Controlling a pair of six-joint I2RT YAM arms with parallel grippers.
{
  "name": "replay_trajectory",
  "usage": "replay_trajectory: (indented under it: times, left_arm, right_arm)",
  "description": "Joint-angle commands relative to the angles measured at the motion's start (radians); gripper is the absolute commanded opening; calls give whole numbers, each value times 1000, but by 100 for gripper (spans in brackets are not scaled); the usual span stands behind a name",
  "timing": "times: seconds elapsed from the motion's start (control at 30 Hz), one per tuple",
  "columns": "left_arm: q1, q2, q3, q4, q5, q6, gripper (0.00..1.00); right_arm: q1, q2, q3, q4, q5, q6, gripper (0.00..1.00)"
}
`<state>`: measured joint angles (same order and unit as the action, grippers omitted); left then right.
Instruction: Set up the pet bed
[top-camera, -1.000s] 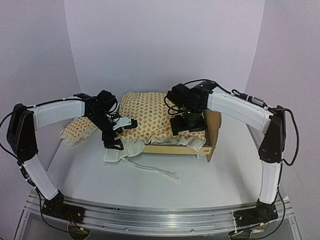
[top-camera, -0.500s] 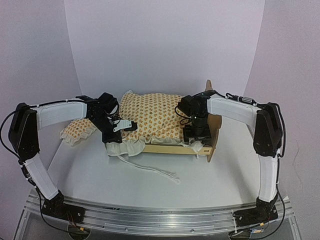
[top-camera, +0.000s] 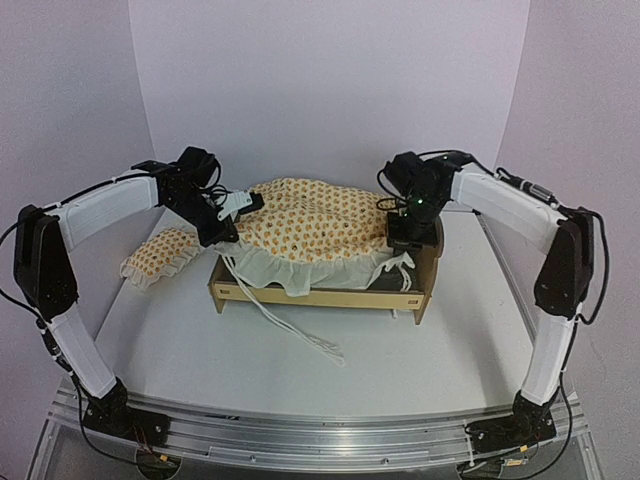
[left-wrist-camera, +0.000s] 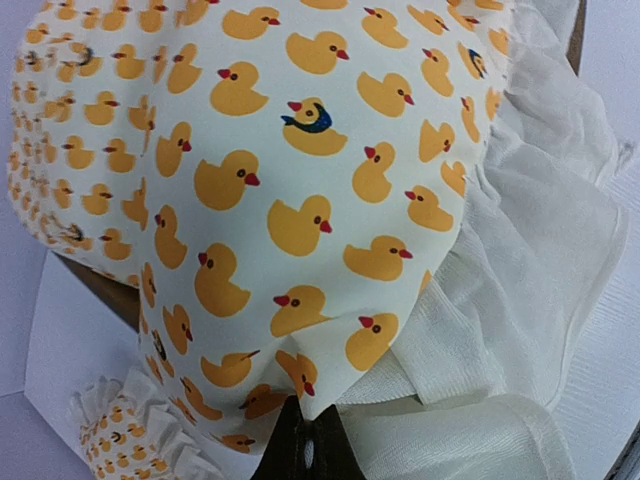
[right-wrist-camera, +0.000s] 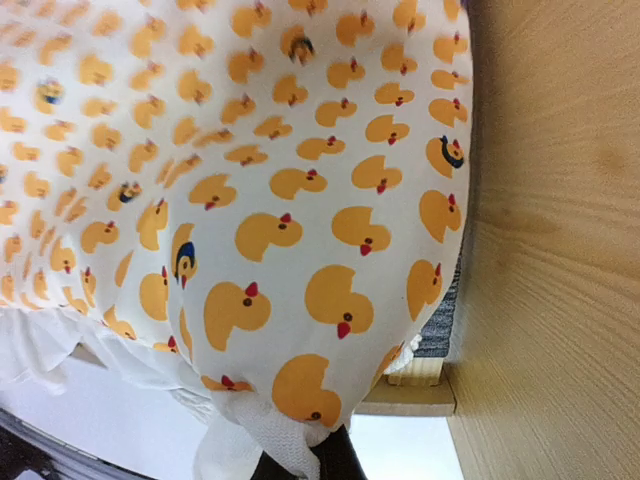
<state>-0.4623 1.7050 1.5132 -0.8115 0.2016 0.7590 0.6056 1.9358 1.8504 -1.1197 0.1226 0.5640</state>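
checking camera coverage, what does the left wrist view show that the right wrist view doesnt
Only the left wrist view shows the small ruffled pillow, at its bottom left. Only the right wrist view shows the bed's wooden end board and a strip of its grey base. Both show the duck-print cushion and its white frill, which fill most of each picture.

left gripper (top-camera: 245, 203): pinching the mattress cushion (top-camera: 310, 225) at one corner; cloth is burying its fingertips, and the left wrist view's bottom edge is cutting off all but its two dark fingers (left-wrist-camera: 305, 450).
right gripper (top-camera: 400, 238): gripping the cushion's other end; its fingers (right-wrist-camera: 340, 460) are showing only as a dark sliver.
pet bed (top-camera: 320, 297): cushion is hiding most of the fabric base (right-wrist-camera: 436, 335).
headboard (right-wrist-camera: 545, 200): running off the right wrist view's edge.
pillow (left-wrist-camera: 130, 445): being cropped by the frame corner.
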Motion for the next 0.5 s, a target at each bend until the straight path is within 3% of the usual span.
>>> replay_trajectory:
  times: [0.0, 0.33, 0.47]
  left_arm:
    - [39, -8, 87, -10, 48, -36, 0]
    - [63, -17, 64, -6, -2, -17, 0]
    - [62, -12, 25, -14, 52, -7, 0]
  right_arm:
    - [3, -166, 91, -27, 9, -33, 0]
    - [3, -230, 76, -25, -54, -18, 0]
    - [2, -185, 31, 14, -99, -13, 0]
